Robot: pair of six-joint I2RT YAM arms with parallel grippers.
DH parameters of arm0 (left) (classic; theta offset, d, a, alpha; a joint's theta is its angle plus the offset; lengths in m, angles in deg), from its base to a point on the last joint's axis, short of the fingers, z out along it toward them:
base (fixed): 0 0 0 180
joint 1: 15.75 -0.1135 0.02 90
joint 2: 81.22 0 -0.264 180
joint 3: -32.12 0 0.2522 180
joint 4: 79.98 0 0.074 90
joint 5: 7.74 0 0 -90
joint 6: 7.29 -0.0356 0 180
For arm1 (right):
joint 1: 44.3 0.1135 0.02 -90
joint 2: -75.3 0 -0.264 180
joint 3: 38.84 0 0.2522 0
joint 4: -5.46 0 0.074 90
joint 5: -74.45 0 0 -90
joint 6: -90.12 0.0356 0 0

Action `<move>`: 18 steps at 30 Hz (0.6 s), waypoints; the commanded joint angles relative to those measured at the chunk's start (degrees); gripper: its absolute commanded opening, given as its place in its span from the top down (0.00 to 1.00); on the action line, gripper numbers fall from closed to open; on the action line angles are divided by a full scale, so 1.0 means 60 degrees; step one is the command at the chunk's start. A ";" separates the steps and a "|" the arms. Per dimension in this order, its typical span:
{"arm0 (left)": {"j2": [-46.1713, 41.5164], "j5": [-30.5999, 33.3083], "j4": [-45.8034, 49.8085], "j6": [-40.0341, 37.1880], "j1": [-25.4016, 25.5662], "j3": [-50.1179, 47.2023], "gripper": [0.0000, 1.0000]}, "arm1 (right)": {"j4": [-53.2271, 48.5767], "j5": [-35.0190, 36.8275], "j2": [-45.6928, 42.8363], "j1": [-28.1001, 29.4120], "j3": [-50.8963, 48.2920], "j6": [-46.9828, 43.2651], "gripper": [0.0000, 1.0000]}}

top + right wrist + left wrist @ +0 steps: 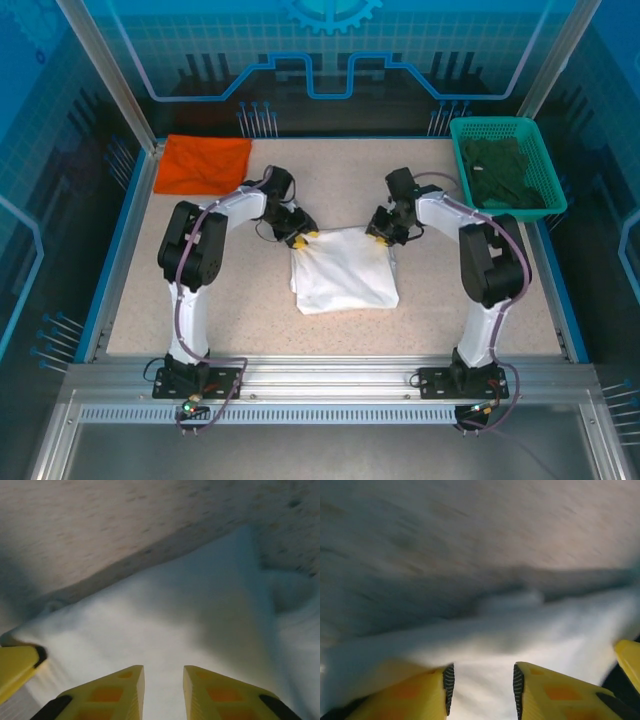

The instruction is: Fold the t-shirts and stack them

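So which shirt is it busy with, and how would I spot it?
Find the speckled table, then its middle. The white t-shirt lies folded there, left claw and right claw at its far corners. Unlike the orange t-shirt in the far left corner, it is white.

The right gripper [163, 675] has its two yellow jaws at the bottom edge, a narrow gap apart, right over the white t-shirt [190, 610]. The cloth lies rumpled, with a soft fold at the right. Beyond its far edge runs the speckled bench [100, 525]. A yellow piece [17, 667] juts in at the lower left.
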 commanded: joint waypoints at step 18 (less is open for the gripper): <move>-0.3015 -0.1973 -0.0334 0.0018 0.1845 -0.1684 0.61 | 0.1015 -0.1171 -0.3754 0.1396 -0.3397 0.0615 0.79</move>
